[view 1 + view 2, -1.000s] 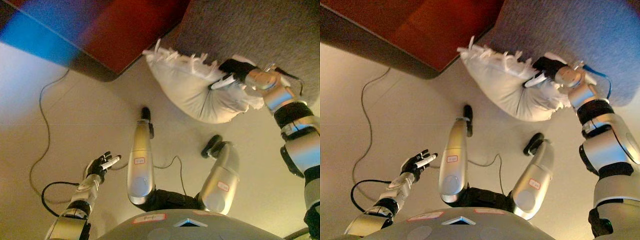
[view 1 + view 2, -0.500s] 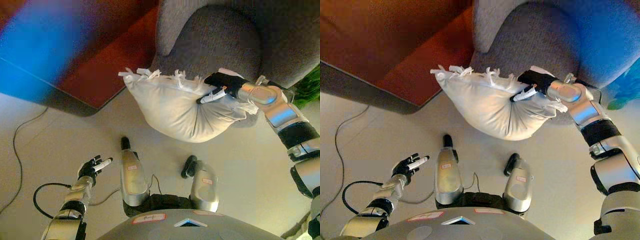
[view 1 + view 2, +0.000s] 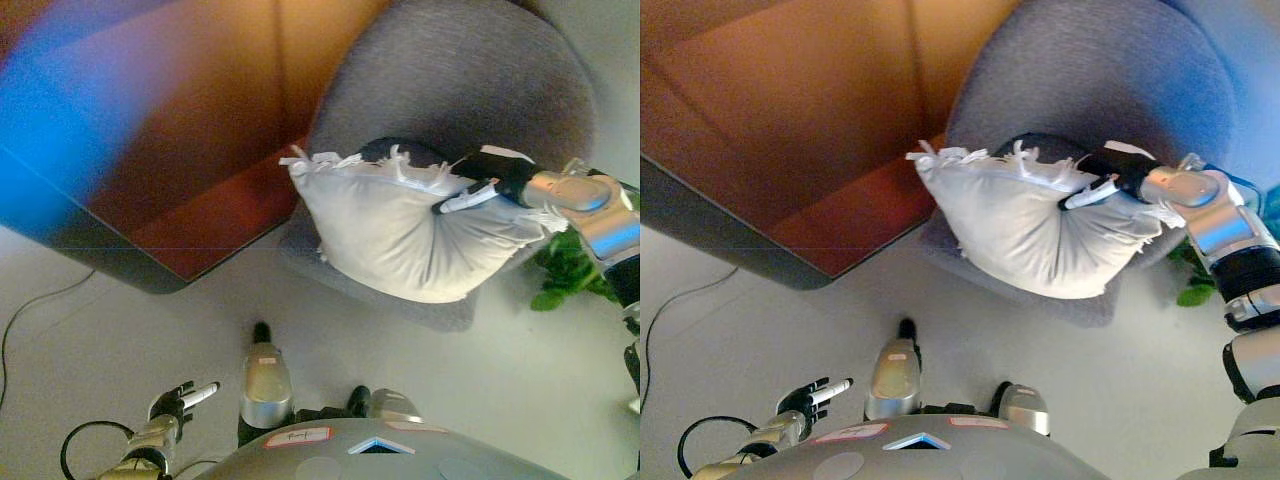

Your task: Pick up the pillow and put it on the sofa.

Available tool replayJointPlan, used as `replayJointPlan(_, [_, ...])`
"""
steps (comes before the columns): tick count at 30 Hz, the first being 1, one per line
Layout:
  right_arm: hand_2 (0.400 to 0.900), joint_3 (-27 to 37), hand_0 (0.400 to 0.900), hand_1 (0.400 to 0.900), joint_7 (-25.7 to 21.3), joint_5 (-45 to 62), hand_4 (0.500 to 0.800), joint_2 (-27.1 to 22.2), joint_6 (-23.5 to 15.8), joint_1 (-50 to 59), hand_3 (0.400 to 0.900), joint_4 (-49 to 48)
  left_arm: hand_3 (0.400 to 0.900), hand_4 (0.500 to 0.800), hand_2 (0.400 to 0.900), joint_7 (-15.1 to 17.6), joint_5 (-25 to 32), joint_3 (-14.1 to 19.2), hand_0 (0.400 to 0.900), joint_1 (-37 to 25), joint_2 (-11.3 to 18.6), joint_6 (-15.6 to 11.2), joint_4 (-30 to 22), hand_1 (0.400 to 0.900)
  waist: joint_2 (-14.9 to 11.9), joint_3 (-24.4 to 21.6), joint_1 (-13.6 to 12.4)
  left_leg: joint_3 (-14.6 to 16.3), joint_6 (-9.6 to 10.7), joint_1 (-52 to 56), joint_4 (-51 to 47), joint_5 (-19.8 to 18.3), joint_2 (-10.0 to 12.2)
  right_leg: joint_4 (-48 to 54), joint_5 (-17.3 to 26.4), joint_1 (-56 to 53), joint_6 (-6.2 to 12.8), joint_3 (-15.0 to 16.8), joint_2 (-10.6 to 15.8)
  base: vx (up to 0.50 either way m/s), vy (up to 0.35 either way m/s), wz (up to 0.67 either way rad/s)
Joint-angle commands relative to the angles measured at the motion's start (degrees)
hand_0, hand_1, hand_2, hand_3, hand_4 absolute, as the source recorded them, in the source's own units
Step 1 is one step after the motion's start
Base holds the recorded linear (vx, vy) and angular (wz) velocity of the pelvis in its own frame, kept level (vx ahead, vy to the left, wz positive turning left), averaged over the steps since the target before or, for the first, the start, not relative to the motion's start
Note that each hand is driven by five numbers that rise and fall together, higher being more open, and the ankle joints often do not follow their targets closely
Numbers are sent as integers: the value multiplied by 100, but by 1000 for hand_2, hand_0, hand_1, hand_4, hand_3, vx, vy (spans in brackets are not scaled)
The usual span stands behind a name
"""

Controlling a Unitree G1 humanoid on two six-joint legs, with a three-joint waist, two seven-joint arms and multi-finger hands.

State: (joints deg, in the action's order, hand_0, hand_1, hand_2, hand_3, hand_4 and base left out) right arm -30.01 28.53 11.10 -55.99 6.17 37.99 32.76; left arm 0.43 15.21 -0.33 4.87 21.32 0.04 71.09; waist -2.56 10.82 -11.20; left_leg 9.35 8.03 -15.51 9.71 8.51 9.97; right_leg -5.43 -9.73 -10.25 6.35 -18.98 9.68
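Observation:
A white pillow (image 3: 400, 235) with a fringed top edge hangs in the air in front of a round grey sofa chair (image 3: 470, 90). My right hand (image 3: 490, 178) is shut on the pillow's right upper edge and holds it up over the front of the chair's seat; it also shows in the right eye view (image 3: 1108, 176). My left hand (image 3: 178, 398) is low at the bottom left, fingers relaxed and empty, far from the pillow.
A dark red-brown cabinet or table (image 3: 170, 150) stands to the left of the chair. A green plant (image 3: 570, 275) sits on the floor at the right. A thin grey cable (image 3: 30, 305) lies on the pale floor at the left.
The camera has tilted up, so more of the chair shows. My right hand has carried the pillow up and forward, level with the chair's seat. The left hand stays low.

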Motion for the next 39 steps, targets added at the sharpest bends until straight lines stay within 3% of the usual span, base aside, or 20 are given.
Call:
replayJointPlan(1, [400, 869, 400, 400, -70, 809, 500, 182, -712, 859, 400, 350, 900, 800, 900, 128, -256, -95, 900, -126, 307, -330, 5, 900, -227, -369, -227, -152, -131, -166, 338, -145, -300, -972, -198, -315, -245, -267, -204, 431, 204, -40])
replayJointPlan(2, [400, 881, 400, 400, -68, 818, 500, 212, -702, 823, 400, 363, 900, 800, 900, 134, -263, -85, 900, -163, 342, -322, -38, 900, -318, -373, -212, -37, -363, -161, 593, -482, -383, -1245, 15, -355, -109, -193, -101, 433, 192, -23])
replayJointPlan(3, [400, 924, 400, 400, -78, 873, 500, 251, -620, 728, 400, 263, 900, 800, 900, 99, -345, -81, 900, -205, 384, -267, -98, 900, -399, -399, -204, 65, -509, -25, 511, -587, -479, -1569, 426, -339, 85, -139, 63, 445, 209, -12])
replayJointPlan(4, [400, 1008, 400, 400, -49, 844, 500, 299, -579, 595, 400, 161, 900, 800, 900, 115, -351, -111, 900, -265, 410, -269, -112, 900, -410, -431, -174, 143, -592, 147, 375, -630, -529, -2142, 976, -220, 252, -123, 324, 430, 200, -8])
replayJointPlan(6, [400, 1112, 400, 400, 25, 730, 500, 401, -627, 378, 400, 62, 900, 800, 900, 187, -290, -176, 900, -301, 450, -319, -121, 900, -302, -443, -66, 146, -681, 526, 179, -719, -556, -2734, 1369, 207, 382, 16, 556, 436, 126, 3])
replayJointPlan(9, [400, 989, 400, 400, 115, 712, 500, 488, -578, 541, 400, 195, 900, 800, 900, 236, -193, -263, 900, -327, 567, -279, -184, 900, -141, -451, 125, 127, -626, 1129, -284, -685, -512, -2398, 1168, 893, 292, 50, 381, 347, -39, 24])
replayJointPlan(10, [400, 946, 400, 400, 151, 729, 500, 492, -531, 638, 400, 269, 900, 800, 900, 247, -115, -264, 900, -382, 601, -224, -206, 900, -65, -438, 179, 153, -635, 1246, -428, -598, -421, -2070, 1299, 1177, 174, -54, 328, 187, -190, 58])
replayJointPlan(12, [400, 953, 400, 400, 59, 704, 500, 524, -529, 676, 400, 396, 900, 800, 900, 233, -126, -269, 900, -489, 644, -238, -168, 900, -94, -284, 353, 30, -593, 1422, -465, -760, -375, -1318, 1667, 1789, 201, 101, 470, 140, -284, 97])
replayJointPlan(13, [400, 1068, 400, 400, -60, 825, 500, 526, -358, 548, 400, 318, 900, 800, 900, 242, -53, -369, 900, -520, 754, -174, -251, 900, -112, -278, 368, -119, -689, 1169, -262, -864, -335, -1759, 1168, 1785, 180, 324, 337, 156, -377, 93])
replayJointPlan(14, [400, 1060, 400, 400, -118, 971, 500, 483, -267, 465, 400, 227, 900, 800, 900, 313, 69, -378, 900, -433, 743, -162, -352, 900, -306, -167, 394, -200, -655, 1139, -153, -882, -479, -816, 1764, 1781, 153, 414, 236, 89, -279, 58])
replayJointPlan(15, [400, 1141, 400, 400, -126, 1000, 500, 455, -229, 336, 400, 150, 900, 800, 900, 376, 135, -359, 900, -395, 739, -98, -447, 900, -212, -142, 365, -178, -706, 1064, -158, -837, -408, -1350, 1255, 1680, 107, 351, 119, 131, -275, 20])
replayJointPlan(17, [400, 1252, 400, 400, -115, 1107, 500, 410, -302, 36, 400, 279, 900, 800, 900, 361, 85, -123, 900, -311, 639, -201, -289, 900, -164, -93, 355, -183, -622, 1075, -326, -676, -393, -904, 1004, 1430, 43, 201, -58, 146, -188, 8])
replayJointPlan(20, [400, 1392, 400, 400, 150, 1056, 500, 374, -566, 194, 400, 1331, 900, 800, 900, 182, 15, 36, 900, -188, 593, -433, -67, 900, -65, -67, 197, -257, -465, 1028, -487, -491, -380, -473, 670, 1049, -118, 100, -300, 154, -151, 10])
replayJointPlan(24, [400, 1441, 400, 400, 104, 971, 500, 265, -604, 498, 400, 2315, 900, 800, 900, 102, -134, 55, 900, 31, 524, -695, 69, 900, 54, -44, -25, -348, -363, 830, -609, -330, -420, -316, 499, 771, -226, -78, -409, 98, -111, 1])
replayJointPlan(31, [400, 1500, 400, 400, -219, 663, 500, 138, -331, 761, 400, 2740, 900, 800, 900, -16, -34, -21, 900, 41, 577, -878, -58, 900, 268, 63, -126, -568, -256, 674, -623, -226, -416, -398, 339, 728, -366, -202, -458, 44, -73, 6])
replayJointPlan(32, [416, 1496, 416, 416, -282, 567, 509, 106, -223, 842, 416, 2823, 900, 800, 900, -39, -31, -31, 900, 27, 579, -887, -89, 900, 290, 92, -140, -594, -247, 652, -618, -217, -422, -427, 317, 742, -384, -218, -461, 3, -52, 12])
replayJointPlan(33, [494, 1484, 494, 494, -449, 428, 556, 55, -54, 920, 494, 2881, 900, 800, 900, -70, -6, -57, 900, 18, 591, -886, -121, 900, 310, 120, -153, -614, -233, 622, -608, -203, -419, -448, 297, 748, -408, -236, -467, -7, -47, 11])
replayJointPlan(34, [900, 1473, 900, 900, -622, 229, 800, 7, 89, 995, 900, 2996, 900, 800, 900, -83, 23, -83, 900, 8, 586, -903, -141, 900, 328, 145, -162, -633, -221, 595, -594, -194, -411, -479, 279, 764, -424, -246, -469, -4, -41, 9])
replayJointPlan(39, [900, 1335, 900, 900, -879, -115, 800, -238, 289, 1336, 900, 3372, 900, 800, 900, -156, 122, -187, 900, 1, 577, -914, -222, 900, 389, 227, -191, -727, -186, 537, -518, -163, -387, -599, 221, 788, -489, -265, -484, 10, -25, 8])
